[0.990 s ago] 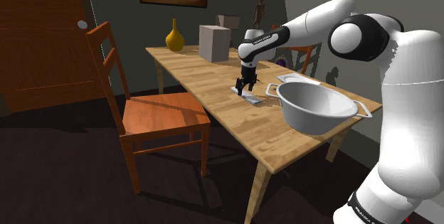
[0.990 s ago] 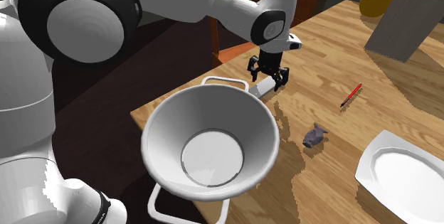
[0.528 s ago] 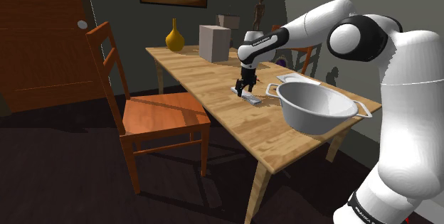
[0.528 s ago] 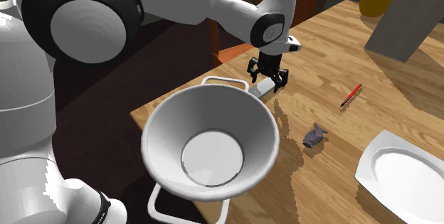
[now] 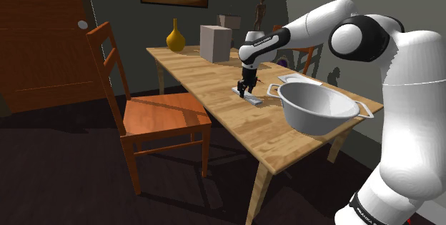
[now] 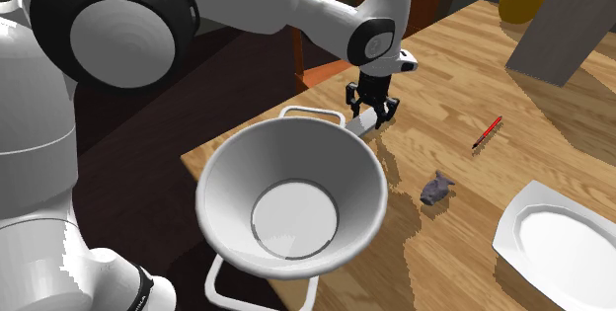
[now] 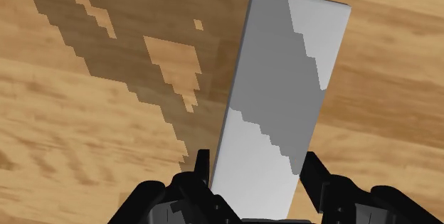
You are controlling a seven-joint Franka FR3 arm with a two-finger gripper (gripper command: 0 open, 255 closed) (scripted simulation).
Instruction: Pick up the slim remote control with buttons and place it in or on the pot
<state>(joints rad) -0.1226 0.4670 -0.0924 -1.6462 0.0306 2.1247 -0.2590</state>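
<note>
My gripper (image 7: 257,171): fingers clasping the grey remote (image 7: 281,94), which lies flat on the wooden table (image 6: 464,260) just beside the white pot (image 6: 219,166). Beyond it: red pen (image 6: 487,133), small grey lump (image 6: 435,189), white plate (image 6: 553,250), box (image 6: 563,28).

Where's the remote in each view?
Shoulder view: remote near centre, just left of the pot.
Second exterior view: remote above centre, just beyond the pot's far rim.
Wrist view: remote clasped between the fingers.
Shared landmark: the gripper on it.
</note>
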